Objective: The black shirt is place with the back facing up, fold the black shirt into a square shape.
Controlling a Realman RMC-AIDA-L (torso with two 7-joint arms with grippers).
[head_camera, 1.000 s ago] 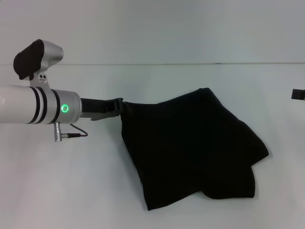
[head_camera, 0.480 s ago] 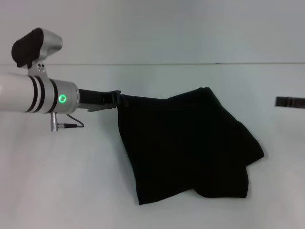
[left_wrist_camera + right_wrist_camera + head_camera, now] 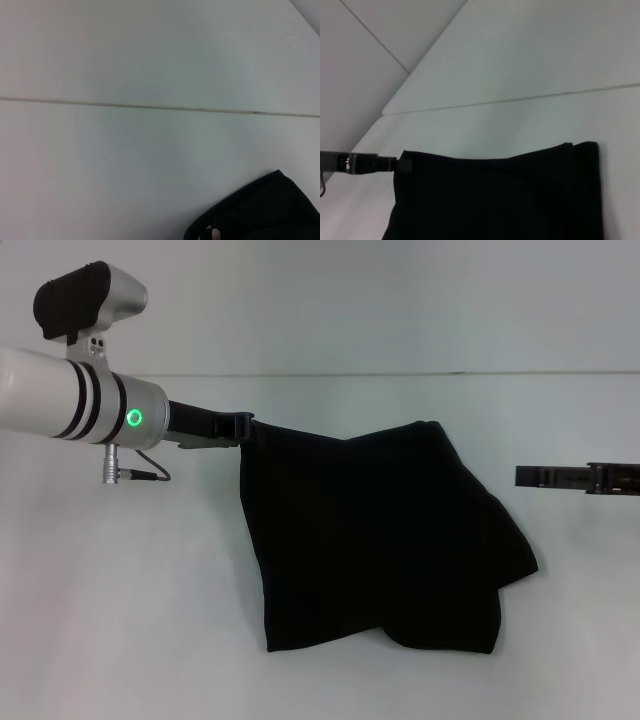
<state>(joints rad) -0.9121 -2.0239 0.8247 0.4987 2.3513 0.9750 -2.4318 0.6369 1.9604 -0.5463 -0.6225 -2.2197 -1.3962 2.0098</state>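
The black shirt (image 3: 380, 535) lay bunched and partly folded on the white table (image 3: 120, 620), spreading from the middle of the head view down toward five o'clock, its lower edge uneven with a lobe sticking out at four o'clock. Its upper corner at ten o'clock was lifted and pulled taut by the left gripper (image 3: 245, 428), whose black fingers were pinched together on the cloth, the white arm reaching in from nine o'clock. The right gripper (image 3: 530, 477) hovered at three o'clock, well apart from the shirt; I could not tell how its fingers stood. From the right wrist the same pinched corner showed against the pale tabletop.
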